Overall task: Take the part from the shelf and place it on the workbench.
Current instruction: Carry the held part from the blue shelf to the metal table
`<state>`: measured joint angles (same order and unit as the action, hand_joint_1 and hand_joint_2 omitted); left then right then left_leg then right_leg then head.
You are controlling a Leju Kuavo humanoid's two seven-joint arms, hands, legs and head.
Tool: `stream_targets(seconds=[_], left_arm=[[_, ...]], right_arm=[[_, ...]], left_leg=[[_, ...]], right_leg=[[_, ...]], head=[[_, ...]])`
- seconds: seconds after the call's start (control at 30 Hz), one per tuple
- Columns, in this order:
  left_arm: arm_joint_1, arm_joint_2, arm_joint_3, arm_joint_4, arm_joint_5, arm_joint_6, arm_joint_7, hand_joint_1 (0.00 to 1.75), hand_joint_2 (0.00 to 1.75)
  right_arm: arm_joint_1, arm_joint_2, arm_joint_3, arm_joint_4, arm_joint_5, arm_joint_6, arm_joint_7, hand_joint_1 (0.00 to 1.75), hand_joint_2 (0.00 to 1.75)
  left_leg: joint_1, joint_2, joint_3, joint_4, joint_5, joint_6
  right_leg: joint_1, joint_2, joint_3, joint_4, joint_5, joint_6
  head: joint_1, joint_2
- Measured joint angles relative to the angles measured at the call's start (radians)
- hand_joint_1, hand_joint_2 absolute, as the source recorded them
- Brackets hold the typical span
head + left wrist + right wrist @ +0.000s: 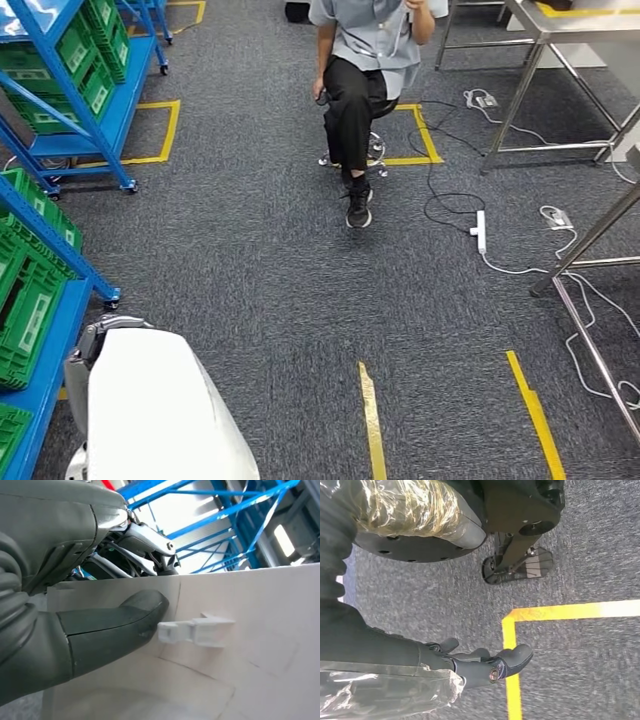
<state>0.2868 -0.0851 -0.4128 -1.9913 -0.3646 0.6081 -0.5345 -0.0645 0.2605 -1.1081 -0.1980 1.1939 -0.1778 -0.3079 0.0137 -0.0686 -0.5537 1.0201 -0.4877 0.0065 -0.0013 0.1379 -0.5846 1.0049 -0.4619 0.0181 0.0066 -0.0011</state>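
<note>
Fingers of my left hand (75, 605) press against a large white moulded part (241, 645): the thick grey thumb lies flat along its face and the darker fingers hook over its upper edge, so I am holding it. From my head view the same white part (162, 410) sits low at my near left, held close to my body. My right hand (486, 667) hangs over the grey carpet with its fingers stretched out, a little apart, and nothing in them.

Blue shelves (113, 110) stacked with green bins (26, 305) stand along my left side. Steel workbench frames (562, 95) stand at the far right, well apart from me, across open carpet marked with yellow floor tape (371, 420). A person (362, 90) sits on a stool far ahead.

I judge the pick-up done, since the part is off the shelf. Carrying it to the workbench and setting it down remain.
</note>
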Motion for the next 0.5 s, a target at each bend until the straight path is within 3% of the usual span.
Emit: stream_targets(seconds=[0.03, 0.07, 0.1, 0.17, 0.23, 0.27, 0.33, 0.4, 0.47, 0.5], left_arm=[[-0.002, -0.002, 0.000, 0.000, 0.008, -0.002, -0.001, 1.75, 1.75], [-0.004, -0.005, 0.000, 0.000, 0.017, -0.004, -0.004, 1.75, 1.75], [-0.004, -0.008, 0.001, 0.000, 0.026, -0.005, -0.005, 1.75, 1.75], [-0.004, -0.012, 0.002, 0.000, 0.036, -0.006, -0.009, 1.75, 1.75], [-0.003, -0.013, 0.002, 0.000, 0.040, -0.006, -0.010, 1.75, 1.75], [-0.003, -0.013, 0.002, 0.000, 0.042, -0.007, -0.010, 1.75, 1.75], [-0.003, -0.013, 0.002, 0.000, 0.050, -0.011, -0.015, 1.75, 1.75], [-0.003, -0.013, 0.003, 0.000, 0.063, -0.017, -0.031, 1.75, 1.75], [-0.002, -0.013, 0.005, 0.000, 0.071, -0.020, -0.051, 1.75, 1.75], [-0.002, -0.013, 0.007, 0.000, 0.073, -0.021, -0.059, 1.75, 1.75]], right_arm=[[0.001, 0.000, 0.000, 0.000, 0.000, 0.000, -0.001, 0.00, 1.75], [0.001, 0.000, -0.001, 0.000, 0.000, 0.000, -0.003, 0.00, 1.75], [0.000, -0.001, -0.001, 0.000, 0.000, 0.000, -0.005, 0.00, 1.75], [-0.001, -0.001, -0.001, 0.000, 0.000, 0.001, -0.008, 0.00, 1.75], [-0.001, -0.001, -0.001, 0.000, 0.000, 0.001, -0.009, 0.00, 1.75], [-0.001, -0.001, -0.001, 0.000, 0.000, 0.001, -0.010, 0.00, 1.75], [0.000, -0.001, -0.001, 0.000, 0.000, 0.001, -0.011, 0.00, 1.75], [-0.001, -0.001, -0.002, 0.000, 0.001, 0.001, -0.015, 0.00, 1.75], [-0.001, -0.001, -0.002, 0.000, 0.001, 0.004, -0.019, 0.00, 1.75], [0.000, -0.001, -0.002, 0.000, 0.000, 0.006, -0.020, 0.00, 1.75]], left_leg=[[0.000, 0.012, 0.001, -0.004, 0.003, 0.005], [0.001, 0.025, 0.002, -0.008, 0.005, 0.012], [0.001, 0.039, 0.003, -0.012, 0.007, 0.018], [-0.002, 0.069, 0.004, -0.013, 0.006, 0.025], [-0.004, 0.100, 0.003, -0.013, 0.004, 0.027], [-0.005, 0.114, 0.004, -0.013, 0.003, 0.027], [-0.005, 0.139, 0.008, -0.013, -0.001, 0.023], [-0.009, 0.159, 0.013, -0.011, -0.006, 0.015], [-0.013, 0.174, 0.017, -0.009, -0.010, 0.005], [-0.012, 0.183, 0.019, -0.009, -0.011, 0.000]], right_leg=[[-0.001, -0.001, -0.006, 0.002, -0.001, 0.006], [0.000, -0.019, -0.016, 0.016, -0.012, 0.011], [0.002, -0.047, -0.035, 0.049, -0.033, 0.015], [0.001, -0.108, -0.095, 0.172, -0.102, 0.022], [-0.002, -0.128, -0.146, 0.279, -0.142, 0.028], [-0.004, -0.132, -0.147, 0.284, -0.135, 0.030], [-0.005, -0.151, -0.089, 0.183, -0.078, 0.029], [0.000, -0.192, -0.011, 0.049, -0.030, 0.021], [0.006, -0.207, 0.017, 0.002, -0.019, 0.009], [0.007, -0.194, 0.014, 0.002, -0.017, 0.003]], head=[[0.000, 0.000], [0.003, 0.000], [0.006, 0.000], [0.012, 0.000], [0.011, 0.000], [0.012, 0.000], [0.012, 0.000], [0.011, 0.000], [0.009, 0.000], [0.008, 0.000]])
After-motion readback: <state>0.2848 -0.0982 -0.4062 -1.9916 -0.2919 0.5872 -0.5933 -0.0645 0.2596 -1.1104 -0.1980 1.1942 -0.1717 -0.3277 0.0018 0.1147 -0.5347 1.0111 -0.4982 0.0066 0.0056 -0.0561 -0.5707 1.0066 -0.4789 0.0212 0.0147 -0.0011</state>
